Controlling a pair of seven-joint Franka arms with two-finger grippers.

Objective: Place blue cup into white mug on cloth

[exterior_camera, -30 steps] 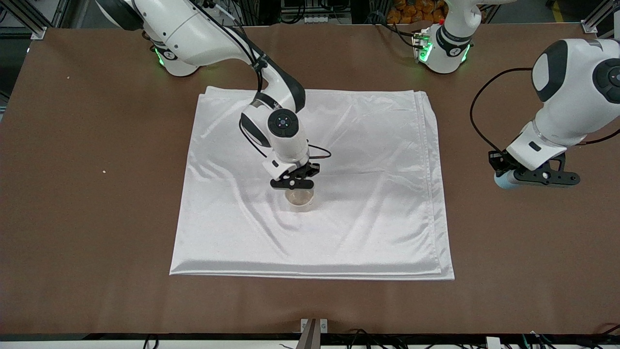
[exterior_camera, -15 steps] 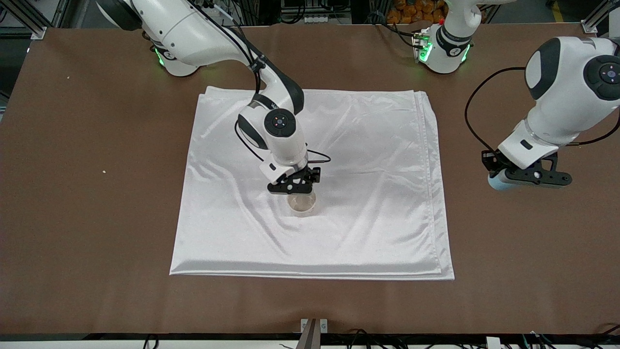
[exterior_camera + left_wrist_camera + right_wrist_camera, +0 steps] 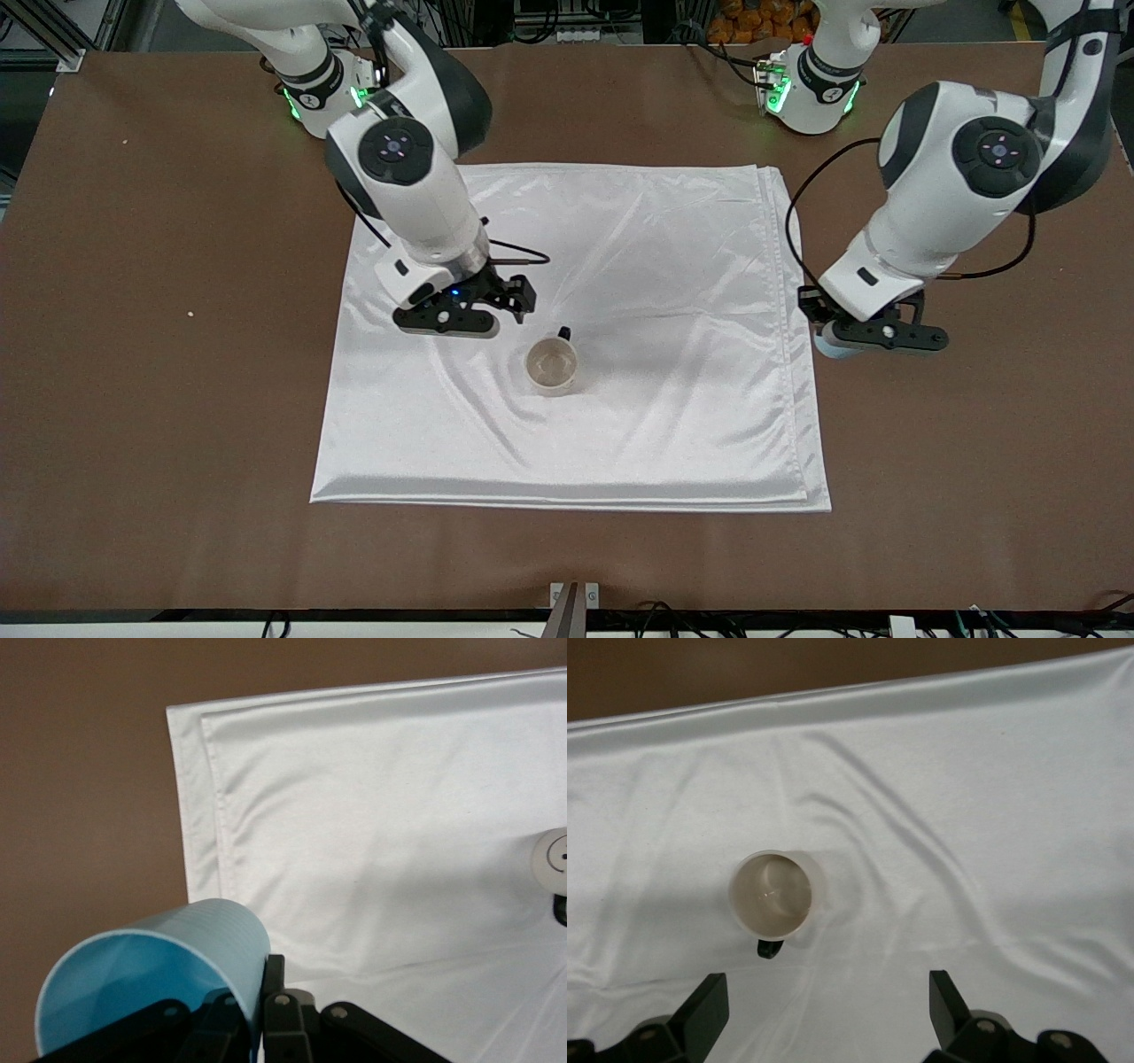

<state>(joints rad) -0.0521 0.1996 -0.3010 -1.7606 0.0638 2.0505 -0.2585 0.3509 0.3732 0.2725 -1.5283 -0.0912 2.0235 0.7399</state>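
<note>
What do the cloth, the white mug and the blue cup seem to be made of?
Cloth: probably satin-like fabric; it has a glossy sheen and soft wrinkles.
White mug: likely glazed ceramic; off-white, smooth, with a thick rim and a small black handle.
Blue cup: likely plastic; thin wall, even matte light blue, with faint fine ridges on the outside. It is held by the left gripper.
</note>
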